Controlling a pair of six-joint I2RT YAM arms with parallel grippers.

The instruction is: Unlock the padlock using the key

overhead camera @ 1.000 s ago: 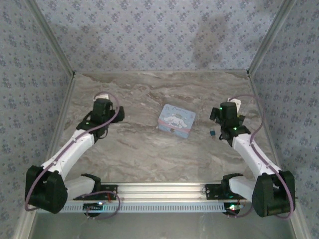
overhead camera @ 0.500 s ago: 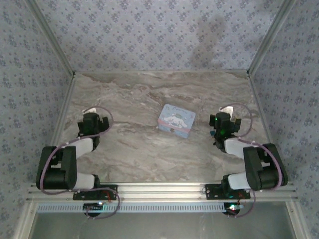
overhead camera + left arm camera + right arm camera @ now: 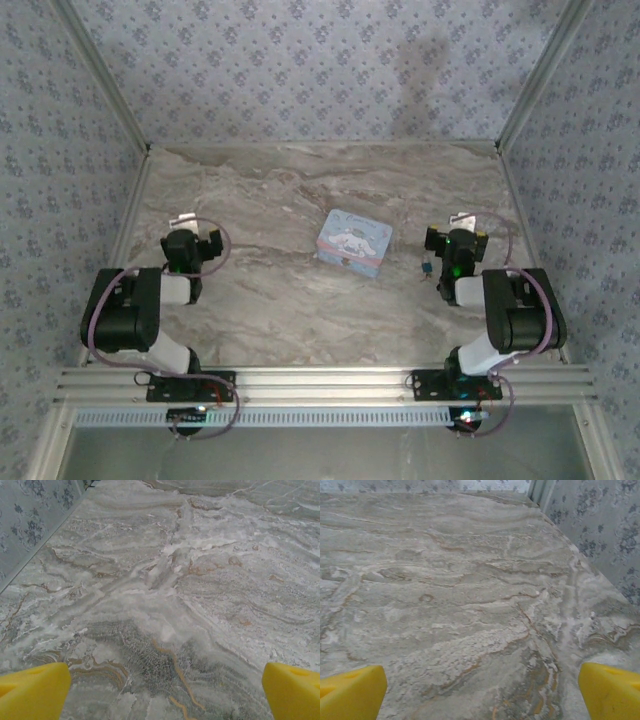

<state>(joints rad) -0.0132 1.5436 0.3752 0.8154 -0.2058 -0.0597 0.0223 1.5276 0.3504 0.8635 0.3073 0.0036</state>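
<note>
The padlock (image 3: 427,267) is a tiny teal-blue speck on the marble table (image 3: 300,190), just left of my right arm. I cannot make out a key apart from it. My right gripper (image 3: 458,230) sits folded back beside and slightly behind the padlock, not touching it. In the right wrist view the gripper (image 3: 480,692) is open, its yellow fingertips (image 3: 610,690) wide apart over bare marble. My left gripper (image 3: 194,234) rests at the table's left side, far from the padlock. It (image 3: 165,695) is open too, with nothing between its yellow fingertips (image 3: 32,690).
A pale blue cartoon-printed tin box (image 3: 353,242) stands at mid-table, left of the padlock. Patterned walls close in the table on the left (image 3: 30,525), the right (image 3: 600,525) and at the back. The aluminium rail (image 3: 320,385) runs along the near edge.
Both arms have folded back toward their bases over the last second. The grippers pulled nearer the table's front. Padlock and tin have not moved.
</note>
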